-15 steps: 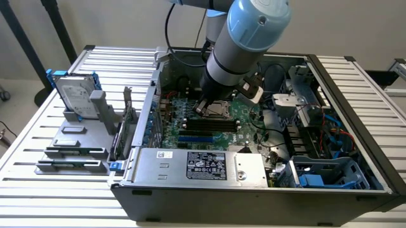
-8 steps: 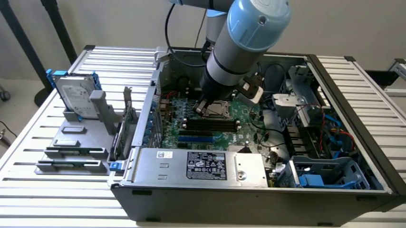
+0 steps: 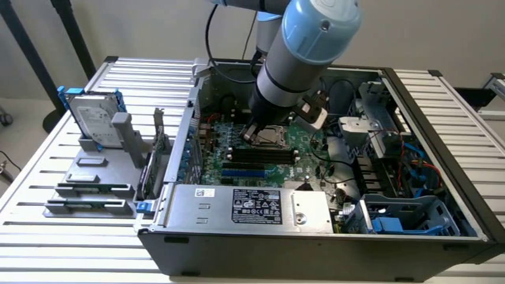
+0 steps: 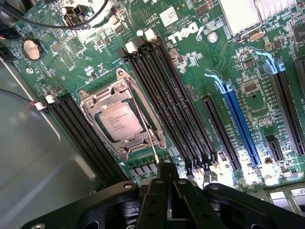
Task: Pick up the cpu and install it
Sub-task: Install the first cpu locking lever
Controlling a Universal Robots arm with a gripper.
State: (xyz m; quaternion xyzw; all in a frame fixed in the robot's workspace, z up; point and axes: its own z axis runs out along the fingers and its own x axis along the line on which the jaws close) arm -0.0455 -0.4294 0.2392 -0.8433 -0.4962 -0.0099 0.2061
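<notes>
Most of the job looks done: the cpu [image 4: 120,120] lies flat in its socket [image 4: 125,119] on the motherboard [image 4: 190,62], framed by the metal bracket. The gripper [image 4: 167,191] hovers just beside it, jaws closed and empty.

My arm [image 3: 304,56] reaches down into the open computer case [image 3: 316,236], ending just over the metal socket [image 3: 272,136] on the green motherboard [image 3: 236,165]. At the exterior view's left, a hard drive [image 3: 93,121] stands upright in a grey holder [image 3: 103,183] on the bench [image 3: 47,236].
</notes>
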